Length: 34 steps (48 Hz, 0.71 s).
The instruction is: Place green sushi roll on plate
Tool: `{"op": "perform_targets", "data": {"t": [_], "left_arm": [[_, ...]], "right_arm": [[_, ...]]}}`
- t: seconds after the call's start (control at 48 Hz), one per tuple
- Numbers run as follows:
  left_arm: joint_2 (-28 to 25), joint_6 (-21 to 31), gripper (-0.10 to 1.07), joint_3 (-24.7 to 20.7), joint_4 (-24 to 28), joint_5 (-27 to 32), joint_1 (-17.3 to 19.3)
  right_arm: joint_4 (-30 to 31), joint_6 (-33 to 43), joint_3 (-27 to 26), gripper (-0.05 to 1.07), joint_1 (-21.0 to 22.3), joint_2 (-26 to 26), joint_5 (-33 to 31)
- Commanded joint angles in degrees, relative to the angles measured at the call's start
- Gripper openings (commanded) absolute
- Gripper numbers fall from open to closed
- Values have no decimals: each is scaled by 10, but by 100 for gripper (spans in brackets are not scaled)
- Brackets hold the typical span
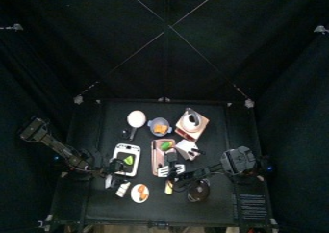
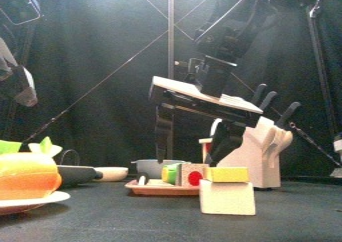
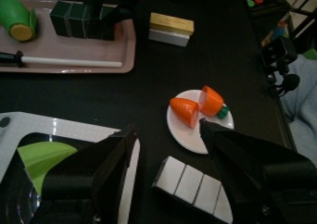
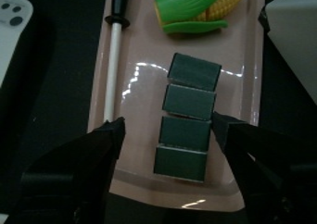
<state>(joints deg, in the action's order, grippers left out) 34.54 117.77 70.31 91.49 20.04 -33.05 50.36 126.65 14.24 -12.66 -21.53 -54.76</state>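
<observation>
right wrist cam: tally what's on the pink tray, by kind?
green sushi rolls: 4
corn cob: 1
white stick with black handle: 1
Total on the pink tray: 6

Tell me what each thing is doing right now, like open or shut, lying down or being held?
Right gripper: open, hanging above the sushi rolls, holding nothing.
Left gripper: open, holding nothing.
Green sushi rolls: four in a row, lying on the pink tray, none picked up.
Corn: lying at the tray's end.
Carrot: lying on a small white plate.
</observation>
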Motion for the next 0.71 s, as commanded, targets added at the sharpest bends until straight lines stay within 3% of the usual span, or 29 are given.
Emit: {"op": "perform_targets", "data": {"t": [0.0,0.312,0.688], "left_arm": [[2,0,92,-6,2,2,1],[2,0,92,-6,2,2,1],[2,1,92,-4,-10,2,3]], "right_arm": [[5,-1,-4,102,3,15,0],[23,-2,-4,102,9,19,4],[41,-3,25,102,9,66,-4]]}}
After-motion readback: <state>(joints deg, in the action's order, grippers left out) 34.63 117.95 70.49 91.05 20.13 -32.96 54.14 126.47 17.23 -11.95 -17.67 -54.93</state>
